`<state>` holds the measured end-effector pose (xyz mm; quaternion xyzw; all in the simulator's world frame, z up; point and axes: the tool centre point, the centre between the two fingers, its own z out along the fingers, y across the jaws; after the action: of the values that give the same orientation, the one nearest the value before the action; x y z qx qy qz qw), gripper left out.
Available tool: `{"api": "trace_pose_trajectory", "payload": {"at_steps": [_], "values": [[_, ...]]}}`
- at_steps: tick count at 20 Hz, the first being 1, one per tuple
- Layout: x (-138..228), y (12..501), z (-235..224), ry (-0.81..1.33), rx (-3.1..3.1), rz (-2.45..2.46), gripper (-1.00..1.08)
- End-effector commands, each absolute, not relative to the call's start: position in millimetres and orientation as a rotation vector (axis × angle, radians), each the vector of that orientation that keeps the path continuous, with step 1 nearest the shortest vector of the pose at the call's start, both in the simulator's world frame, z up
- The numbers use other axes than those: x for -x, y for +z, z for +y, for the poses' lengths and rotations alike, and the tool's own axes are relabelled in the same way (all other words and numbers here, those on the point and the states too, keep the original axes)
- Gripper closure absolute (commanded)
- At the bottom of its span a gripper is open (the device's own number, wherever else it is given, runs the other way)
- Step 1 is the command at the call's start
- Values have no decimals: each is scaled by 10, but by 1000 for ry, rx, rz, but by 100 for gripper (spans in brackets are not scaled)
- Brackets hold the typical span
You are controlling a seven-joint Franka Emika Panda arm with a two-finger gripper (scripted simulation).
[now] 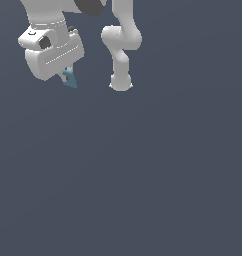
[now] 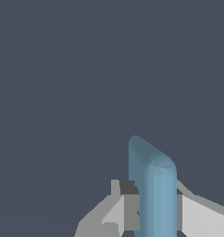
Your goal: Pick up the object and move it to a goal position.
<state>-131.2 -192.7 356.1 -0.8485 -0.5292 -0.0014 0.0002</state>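
Note:
The object (image 1: pixel 70 79) is a small light-blue piece that sticks out below my white gripper (image 1: pixel 67 76) at the upper part of the exterior view's left. In the wrist view the object (image 2: pixel 153 190) is a blue bar with a rounded end, upright between my grey fingers (image 2: pixel 127 210), which press on both its sides. The gripper is shut on it and holds it off the dark floor.
The arm's white base column (image 1: pixel 121 75) stands to the exterior view's right of the gripper. The dark grey floor (image 1: pixel 143 175) fills the remainder of both views with nothing else on it.

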Motion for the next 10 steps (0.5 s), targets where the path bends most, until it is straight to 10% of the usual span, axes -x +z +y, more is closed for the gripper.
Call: {"api": "trace_pose_trajectory", "payload": {"at_steps": [1, 10], "values": [[1336, 3722, -2031, -2, 2664, -1662, 108], [1360, 4023, -2233, 0, 2666, -1662, 108]]}}
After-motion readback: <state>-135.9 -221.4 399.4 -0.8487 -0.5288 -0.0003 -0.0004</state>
